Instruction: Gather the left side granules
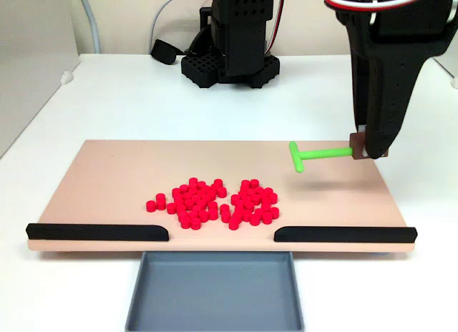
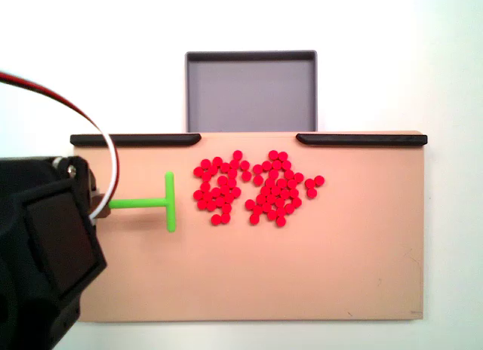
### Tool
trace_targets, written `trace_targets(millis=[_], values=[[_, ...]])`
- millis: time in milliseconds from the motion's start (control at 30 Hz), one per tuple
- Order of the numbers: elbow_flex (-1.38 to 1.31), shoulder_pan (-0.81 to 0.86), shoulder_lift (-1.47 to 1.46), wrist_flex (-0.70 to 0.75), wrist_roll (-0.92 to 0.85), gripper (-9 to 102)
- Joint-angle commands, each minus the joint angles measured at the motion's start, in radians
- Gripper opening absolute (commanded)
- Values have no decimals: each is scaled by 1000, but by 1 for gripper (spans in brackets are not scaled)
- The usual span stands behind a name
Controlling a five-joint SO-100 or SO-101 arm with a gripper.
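The red granules (image 1: 192,203) lie in two touching clusters on the beige board (image 1: 107,182), near its front edge in a fixed view. In the other fixed view, from above, the granules (image 2: 219,191) sit right of the tool's bar. My gripper (image 1: 367,147) hangs over the board's right side, shut on the stem end of a green T-shaped tool (image 1: 322,153). The bar of the tool (image 2: 170,202) faces the pellets with a gap between them. The tool casts a shadow on the board. The arm's body hides my gripper (image 2: 96,204) fingertips from above.
Two black rails (image 1: 96,232) (image 1: 343,235) line the board's front edge, with a gap between them. A grey tray (image 1: 215,289) sits just beyond that gap, and from above the tray (image 2: 251,90) is at the top. The arm's black base (image 1: 229,53) and cables stand behind the board.
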Motion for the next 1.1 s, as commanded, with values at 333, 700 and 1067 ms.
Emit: trace_targets(millis=[333, 700, 1067], values=[[-144, -20, -121, 11, 9, 0], [-144, -18, -169, 11, -17, 0], [-179, -9, -204, 11, -29, 0]])
